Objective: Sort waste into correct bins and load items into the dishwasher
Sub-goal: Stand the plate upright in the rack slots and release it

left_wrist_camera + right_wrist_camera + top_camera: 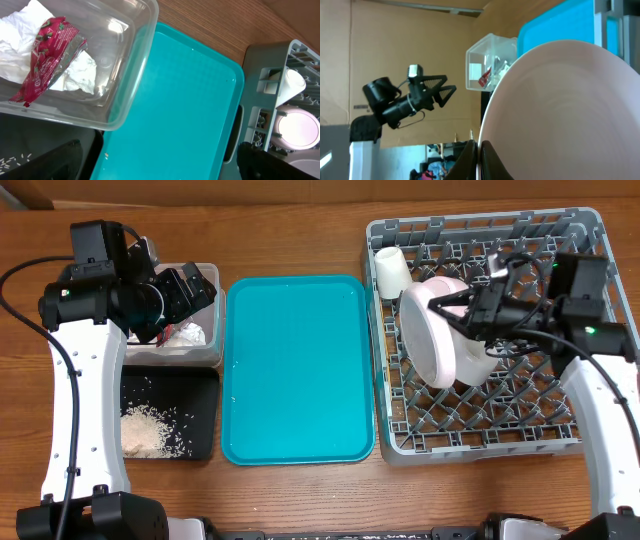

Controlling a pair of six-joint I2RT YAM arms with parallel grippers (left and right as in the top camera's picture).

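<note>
A serving tray (298,370) lies in the middle of the table (300,240). Just left of it are two containers, one behind the other: a tub (218,330) at the back and a shallow tray (200,400) at the front. A napkin (80,75) lies in the tub with a wrapper (47,57) on top of it. Rice (148,432) lies in the shallow tray, mostly at its front left. A dish rack (480,442) stands right of the serving tray. In the rack, a cup (392,272) sits in the back left corner, a plate (425,345) stands on edge in front of the cup, and a bowl (468,365) sits just right of the plate.
</note>
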